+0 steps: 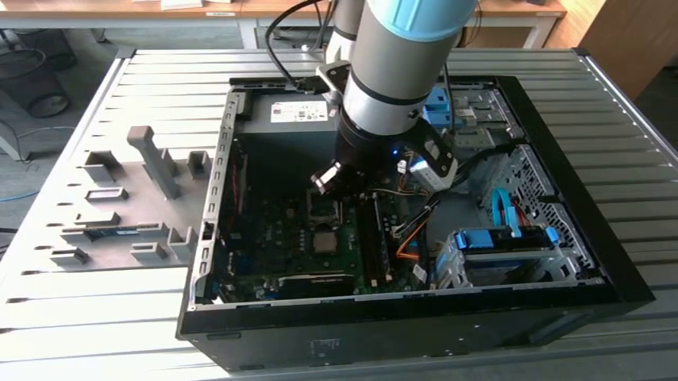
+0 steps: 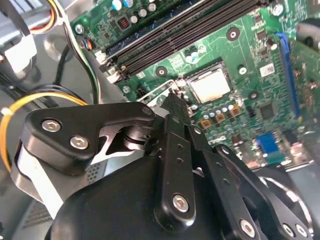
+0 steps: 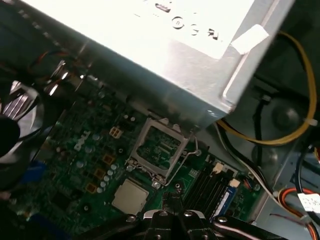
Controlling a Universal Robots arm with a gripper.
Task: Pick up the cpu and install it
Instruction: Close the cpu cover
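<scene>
Silvery-grey cpu (image 2: pixel 210 86) on a green motherboard (image 2: pixel 240 50), black end effector (image 2: pixel 172 100) above, inside a black case (image 1: pixel 402 337) on a grey-ribbed desk (image 1: pixel 106 317).

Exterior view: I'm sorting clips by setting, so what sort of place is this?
Probably a robotics lab or workshop: an open computer case lies on a slatted metal table under a robot arm, a grey fixture plate sits beside it, and wooden desks stand behind.

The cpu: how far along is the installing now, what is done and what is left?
Done: the cpu already lies flat in its socket on the green board. In hand: nothing; the gripper is shut and empty, its tip close to the socket's edge. Left: the hinged socket frame stands open, not yet closed over the chip.
</scene>
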